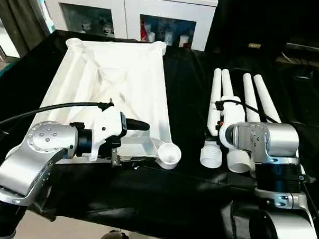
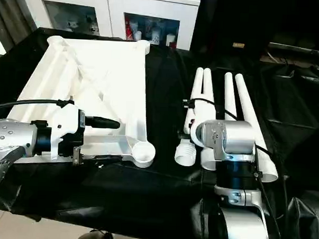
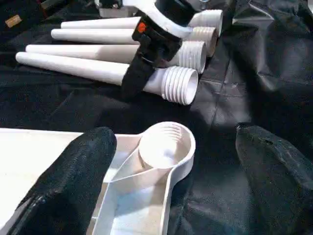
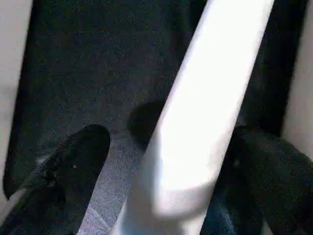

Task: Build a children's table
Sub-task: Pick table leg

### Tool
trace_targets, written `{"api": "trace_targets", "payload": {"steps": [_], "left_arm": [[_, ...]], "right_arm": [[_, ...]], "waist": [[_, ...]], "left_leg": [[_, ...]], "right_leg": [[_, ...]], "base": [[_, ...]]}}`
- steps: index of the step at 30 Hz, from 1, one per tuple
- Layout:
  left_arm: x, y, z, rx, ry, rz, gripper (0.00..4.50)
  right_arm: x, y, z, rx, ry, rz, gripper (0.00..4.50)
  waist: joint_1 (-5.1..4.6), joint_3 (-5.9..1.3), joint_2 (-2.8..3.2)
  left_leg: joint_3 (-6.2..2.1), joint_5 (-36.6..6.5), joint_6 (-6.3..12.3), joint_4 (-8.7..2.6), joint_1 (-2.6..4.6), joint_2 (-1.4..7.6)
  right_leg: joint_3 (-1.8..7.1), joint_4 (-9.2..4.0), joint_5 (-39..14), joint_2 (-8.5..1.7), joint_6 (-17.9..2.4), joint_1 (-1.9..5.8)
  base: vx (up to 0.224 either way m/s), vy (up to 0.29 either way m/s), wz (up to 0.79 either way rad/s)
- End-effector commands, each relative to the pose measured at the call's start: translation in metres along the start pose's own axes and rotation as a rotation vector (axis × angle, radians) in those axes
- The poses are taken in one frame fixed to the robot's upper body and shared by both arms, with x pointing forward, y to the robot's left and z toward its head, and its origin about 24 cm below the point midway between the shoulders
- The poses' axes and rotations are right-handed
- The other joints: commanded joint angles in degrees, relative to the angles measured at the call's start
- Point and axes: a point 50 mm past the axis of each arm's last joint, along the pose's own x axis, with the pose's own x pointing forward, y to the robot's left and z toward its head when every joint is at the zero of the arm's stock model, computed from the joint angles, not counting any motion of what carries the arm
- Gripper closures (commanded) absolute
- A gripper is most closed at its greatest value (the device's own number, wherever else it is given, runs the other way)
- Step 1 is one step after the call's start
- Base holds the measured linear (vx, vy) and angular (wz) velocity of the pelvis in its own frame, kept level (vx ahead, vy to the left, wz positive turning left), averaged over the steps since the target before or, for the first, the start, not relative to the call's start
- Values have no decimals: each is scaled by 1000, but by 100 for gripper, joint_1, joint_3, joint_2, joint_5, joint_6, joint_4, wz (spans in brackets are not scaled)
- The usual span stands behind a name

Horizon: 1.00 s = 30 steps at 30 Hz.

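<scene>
Nearest the robot, its two silver forearms reach out over the black-draped surface (image 1: 188, 200). The left hand (image 1: 136, 145) lies level at the near right corner of the table top (image 1: 124, 75), its fingers spread wide with one over the white plastic and the other out over the black cloth, closed on nothing; the left wrist view looks between them at the round corner socket (image 3: 166, 147), which is empty. The right hand (image 4: 161, 161) points down over the row of legs, its fingers also wide apart, standing either side of one leg (image 4: 200, 112) without clamping it. Just beyond, the four legs (image 1: 245, 102) lie side by side on the surface to the right of the top, their ribbed screw ends toward the robot and their narrow tips pointing away, touching or nearly touching one another. The top lies upside down on the left, its X-ribbed underside up, stretching away toward the far edge of the surface, where the two far sockets also look empty. As a judgement, the build has barely begun: no leg is fitted, all four are yet to be lifted and seated in the corners, and the table then needs turning upright. The step in hand looks like taking a first leg for the near right socket. Farthest back stands a white cabinet (image 1: 127, 12) with glass doors; no brand, label or writing can be read anywhere.
</scene>
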Motion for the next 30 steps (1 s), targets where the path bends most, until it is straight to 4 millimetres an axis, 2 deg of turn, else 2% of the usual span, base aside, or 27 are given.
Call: {"api": "trace_targets", "payload": {"steps": [1,2,4,6,14,15,16,17,18,20,30], "left_arm": [[1,0,6,25,-6,-12,8],[2,0,7,27,-7,-13,2],[2,0,8,29,-10,-13,2],[3,0,8,29,-11,-13,0],[7,1,9,34,5,22,0],[7,1,9,34,5,22,0],[7,2,9,37,5,27,0],[7,2,10,39,4,30,0],[7,3,10,44,8,41,0],[6,8,9,65,24,87,0],[4,23,5,93,30,210,0]], "right_arm": [[0,-3,1,12,7,0,0],[1,-4,0,21,16,2,18],[2,-5,0,27,22,0,18],[3,-5,-1,30,24,1,48],[8,-9,-2,60,40,9,108],[8,-9,-2,60,40,9,115],[8,-9,-2,67,39,11,123],[8,-9,-2,73,39,13,144],[9,-9,-3,73,40,13,144],[9,-11,-3,79,38,13,159],[12,-11,-1,173,-26,70,244]], "waist": [[21,-357,25],[22,-356,12],[22,-355,20],[25,-359,22],[31,-364,2],[29,-372,1],[28,-394,-41],[40,-384,-17],[39,-390,-14],[39,-409,-32],[94,-491,-28]], "left_leg": [[-123,-216,-164,-393,136,367],[-124,-200,-140,-394,130,369],[-120,-203,-135,-391,132,371],[-121,-194,-136,-391,135,372],[-117,-151,-73,-381,120,368],[-117,-149,-74,-377,128,370],[-112,-123,-58,-374,128,369],[-115,-91,-44,-373,125,369],[-113,-77,-40,-369,128,370],[-113,-34,-14,-361,120,370],[-108,106,40,-329,126,364]], "right_leg": [[326,-354,766,-462,-1334,271],[327,-351,760,-469,-1345,275],[327,-354,731,-468,-1357,268],[325,-352,745,-465,-1357,270],[324,-352,761,-473,-1386,284],[322,-349,748,-472,-1392,281],[320,-349,761,-470,-1398,298],[320,-346,763,-476,-1396,287],[318,-343,785,-471,-1390,284],[317,-335,865,-474,-1378,299],[297,-302,1063,-478,-1429,309]], "base": [[0,0,0],[0,0,0],[0,0,0],[0,0,0],[0,0,0],[0,0,0],[0,0,0],[0,0,0],[0,0,0],[0,0,0],[0,0,0]]}}
